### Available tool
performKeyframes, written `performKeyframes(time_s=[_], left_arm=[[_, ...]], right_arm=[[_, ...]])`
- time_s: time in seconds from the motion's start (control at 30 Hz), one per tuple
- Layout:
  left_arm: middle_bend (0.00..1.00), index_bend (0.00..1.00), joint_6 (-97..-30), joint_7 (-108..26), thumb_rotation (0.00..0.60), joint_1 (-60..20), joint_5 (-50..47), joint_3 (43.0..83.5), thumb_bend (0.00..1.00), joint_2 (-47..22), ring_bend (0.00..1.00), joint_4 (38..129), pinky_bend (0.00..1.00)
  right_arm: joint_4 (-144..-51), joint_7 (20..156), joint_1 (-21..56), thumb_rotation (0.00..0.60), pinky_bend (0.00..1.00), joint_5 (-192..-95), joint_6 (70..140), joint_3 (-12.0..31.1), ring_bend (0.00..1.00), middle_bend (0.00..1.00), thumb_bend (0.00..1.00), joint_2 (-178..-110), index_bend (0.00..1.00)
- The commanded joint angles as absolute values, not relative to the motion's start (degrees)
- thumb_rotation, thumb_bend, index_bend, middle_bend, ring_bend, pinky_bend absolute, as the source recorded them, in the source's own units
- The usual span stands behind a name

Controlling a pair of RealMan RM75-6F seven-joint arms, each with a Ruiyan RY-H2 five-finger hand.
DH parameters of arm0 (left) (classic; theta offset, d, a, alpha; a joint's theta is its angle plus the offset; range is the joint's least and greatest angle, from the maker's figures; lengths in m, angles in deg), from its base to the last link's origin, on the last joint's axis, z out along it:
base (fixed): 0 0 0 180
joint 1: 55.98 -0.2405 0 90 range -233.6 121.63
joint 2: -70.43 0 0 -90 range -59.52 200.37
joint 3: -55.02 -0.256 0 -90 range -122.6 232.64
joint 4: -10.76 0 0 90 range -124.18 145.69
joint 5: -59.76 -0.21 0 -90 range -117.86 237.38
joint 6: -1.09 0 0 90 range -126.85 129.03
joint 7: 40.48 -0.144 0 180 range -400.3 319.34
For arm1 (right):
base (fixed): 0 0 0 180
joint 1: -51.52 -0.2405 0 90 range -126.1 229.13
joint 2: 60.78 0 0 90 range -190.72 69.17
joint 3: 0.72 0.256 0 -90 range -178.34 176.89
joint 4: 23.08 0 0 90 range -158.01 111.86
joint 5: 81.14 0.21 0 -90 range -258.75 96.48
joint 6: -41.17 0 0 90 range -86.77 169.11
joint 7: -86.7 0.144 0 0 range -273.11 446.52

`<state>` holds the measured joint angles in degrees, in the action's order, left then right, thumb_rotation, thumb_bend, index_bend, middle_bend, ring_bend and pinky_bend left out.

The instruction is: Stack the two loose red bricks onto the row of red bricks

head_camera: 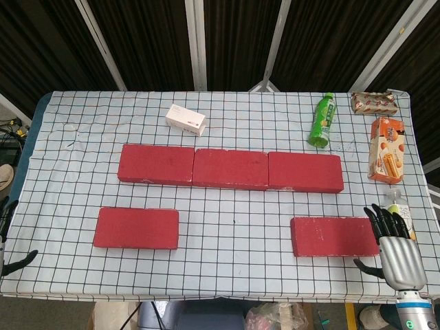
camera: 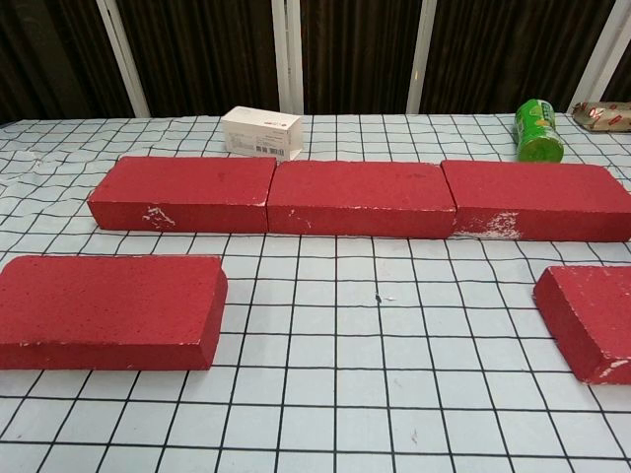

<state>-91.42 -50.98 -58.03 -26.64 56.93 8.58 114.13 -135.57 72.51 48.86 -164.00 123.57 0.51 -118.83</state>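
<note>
Head view: right hand [head_camera: 397, 249], fingers spread, empty, just beside the right loose brick [head_camera: 334, 236]

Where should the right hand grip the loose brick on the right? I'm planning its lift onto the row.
Probably across the loose brick's long sides, coming from above: it lies flat, and the right hand waits open beside its right end.

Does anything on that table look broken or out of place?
Slightly. The right brick of the row has white chipped patches along its front lower edge, the left one a smaller scuff. The green bottle lies on its side.
</note>
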Motion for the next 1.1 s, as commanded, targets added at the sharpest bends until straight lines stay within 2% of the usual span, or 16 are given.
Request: performKeyframes(time_s=[0.03, 0.47, 0.7, 0.9, 1.1], left_arm=[[0.00, 0.09, -91.74, -50.81, 0.600, -58.24, -27.02, 56.74, 0.00, 8.67, 0.00, 114.08, 0.14], [0.00, 0.09, -91.47, -50.73, 0.600, -58.22, -26.80, 56.81, 0.00, 8.77, 0.00, 114.00, 0.14], [0.00, 0.09, -91.67, -50.40, 0.600, -58.49, -26.55, 56.79, 0.00, 9.14, 0.00, 114.04, 0.14], [0.00, 0.08, -92.15, -50.44, 0.600, -58.67, -26.49, 57.00, 0.00, 9.06, 0.00, 114.09, 0.14], [0.00, 0.08, -91.95, -50.89, 0.600, -58.59, -26.22, 57.11, 0.00, 8.85, 0.00, 113.98, 0.14]], right_arm=[[-135.69, 72.45, 48.86, 0.600, 0.00, -163.95, 123.57, 0.52, 0.00, 0.00, 0.15, -118.79, 0.00], [-136.95, 69.66, 48.28, 0.600, 0.00, -160.95, 121.44, 0.21, 0.00, 0.00, 0.15, -118.53, 0.00], [-136.04, 69.26, 45.14, 0.600, 0.00, -158.66, 115.27, 0.19, 0.00, 0.00, 0.15, -118.49, 0.00], [-134.11, 67.25, 39.83, 0.600, 0.00, -155.12, 106.15, 0.51, 0.00, 0.00, 0.15, -118.33, 0.00], [-132.62, 65.71, 36.31, 0.600, 0.00, -151.40, 101.42, 1.17, 0.00, 0.00, 0.15, -119.78, 0.00]])
